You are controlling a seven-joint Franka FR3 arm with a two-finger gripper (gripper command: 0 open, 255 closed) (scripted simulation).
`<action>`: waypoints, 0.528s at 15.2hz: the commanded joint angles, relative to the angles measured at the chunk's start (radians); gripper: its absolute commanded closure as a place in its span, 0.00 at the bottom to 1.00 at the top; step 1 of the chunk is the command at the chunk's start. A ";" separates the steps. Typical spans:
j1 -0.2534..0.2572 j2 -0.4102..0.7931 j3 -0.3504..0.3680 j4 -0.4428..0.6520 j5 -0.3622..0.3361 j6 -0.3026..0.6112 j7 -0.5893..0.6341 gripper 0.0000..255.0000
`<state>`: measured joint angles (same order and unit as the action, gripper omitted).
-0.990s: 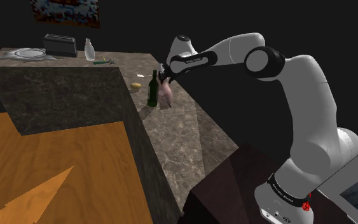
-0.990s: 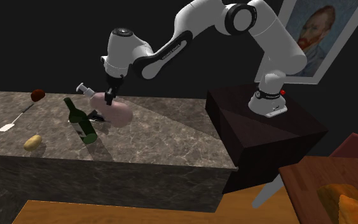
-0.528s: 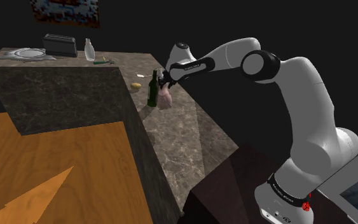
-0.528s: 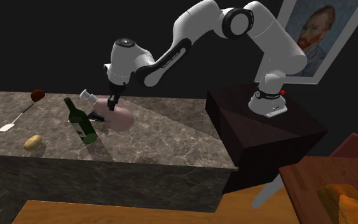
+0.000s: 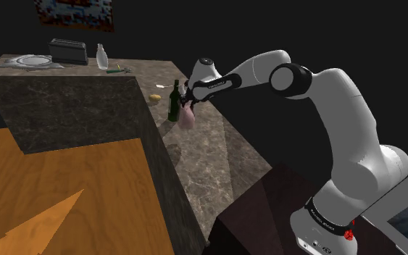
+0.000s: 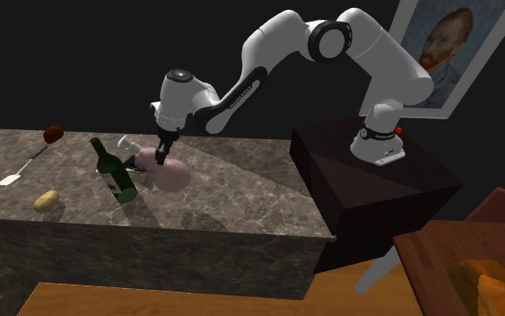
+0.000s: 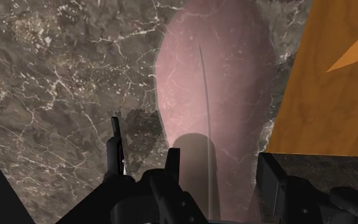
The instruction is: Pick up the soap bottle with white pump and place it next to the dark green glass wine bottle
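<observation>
Two bottles sit close together in the shoulder view: the dark green glass wine bottle [image 5: 174, 101] stands near the edge of the grey-brown veined stone counter [image 5: 209, 166], and just beside it the pink, rounded soap bottle [image 5: 188, 118] hangs under the all-black gripper [image 5: 187, 101]. Farther along the counter are a dark toaster [image 5: 68, 51], a plate [image 5: 30, 61] and a small clear bottle [image 5: 101, 56]; an orange wooden floor [image 5: 72, 195] lies below. In the second exterior view the soap bottle [image 6: 171, 173] is tilted, its white pump [image 6: 126, 144] pointing at the wine bottle [image 6: 113, 171] and very near it; whether its body touches the counter I cannot tell. A yellowish lump [image 6: 47, 200] and a long-handled utensil [image 6: 26, 166] lie beyond, and a framed portrait [image 6: 443, 49] hangs behind the dark stand [image 6: 376, 188]. In the wrist view the fingers [image 7: 172, 167] are closed partway, clasping the pink body [image 7: 215, 89] from both sides. By my judgement, the pump could knock the wine bottle over if the arm moves nearer, and if released at this tilt the rounded bottle would likely topple or roll.
</observation>
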<state>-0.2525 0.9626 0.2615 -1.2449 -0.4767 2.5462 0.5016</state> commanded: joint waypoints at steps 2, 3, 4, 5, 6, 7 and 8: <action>0.007 0.029 -0.008 0.013 -0.006 0.019 0.006 1.00; 0.008 0.038 -0.011 0.017 -0.008 0.025 0.008 1.00; 0.010 0.048 -0.014 0.021 -0.010 0.031 0.010 1.00; 0.012 0.058 -0.016 0.025 -0.012 0.037 0.012 1.00; 0.014 0.068 -0.019 0.030 -0.013 0.043 0.013 1.00; 0.015 0.078 -0.022 0.034 -0.015 0.048 0.015 1.00; 0.017 0.088 -0.024 0.040 -0.016 0.054 0.017 1.00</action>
<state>-0.2367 1.0417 0.2401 -1.2086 -0.4910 2.5915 0.5161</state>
